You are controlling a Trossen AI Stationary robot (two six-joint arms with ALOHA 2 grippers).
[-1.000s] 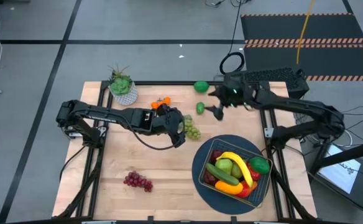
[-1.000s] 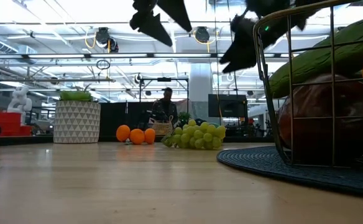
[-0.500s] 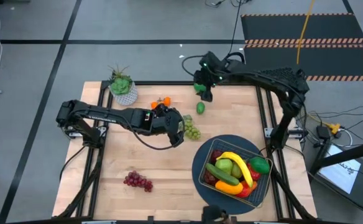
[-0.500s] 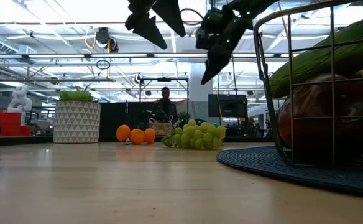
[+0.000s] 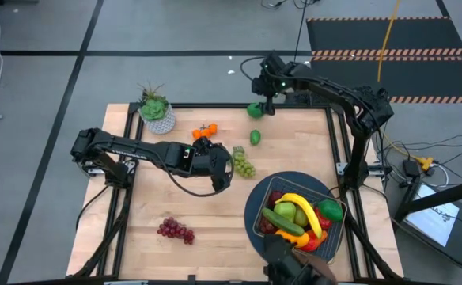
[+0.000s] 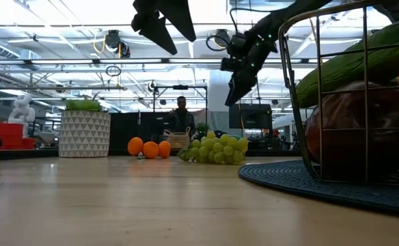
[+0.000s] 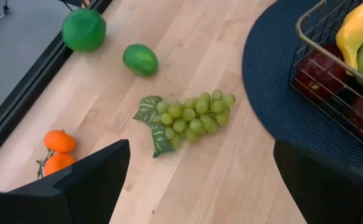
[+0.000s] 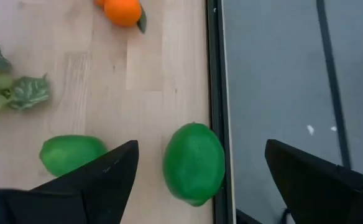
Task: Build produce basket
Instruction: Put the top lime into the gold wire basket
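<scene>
The wire basket [image 5: 298, 215] holds a banana, a cucumber, red apples and other produce, and stands on a round dark blue mat [image 5: 255, 207]. On the wood lie green grapes [image 7: 191, 118], a dark green lime [image 8: 194, 163] by the far edge, a lighter green fruit [image 8: 73, 154], oranges [image 5: 205, 131] and purple grapes [image 5: 176, 230]. My left gripper [image 5: 221, 165] hangs open just left of the green grapes. My right gripper [image 5: 266, 101] hangs open above the dark green lime, one finger to each side of it in the right wrist view.
A potted plant in a white pot [image 5: 157, 112] stands at the far left corner. The table's black frame rail [image 8: 214, 74] runs right beside the dark green lime. A dark shape [image 5: 294, 265] juts in over the near edge, below the mat.
My right gripper has swung from over the lighter green fruit toward the table's far edge, rolling as it went, and now hangs over the dark green lime, still open. A dark shape has come in at the near edge. No fruit has moved.
</scene>
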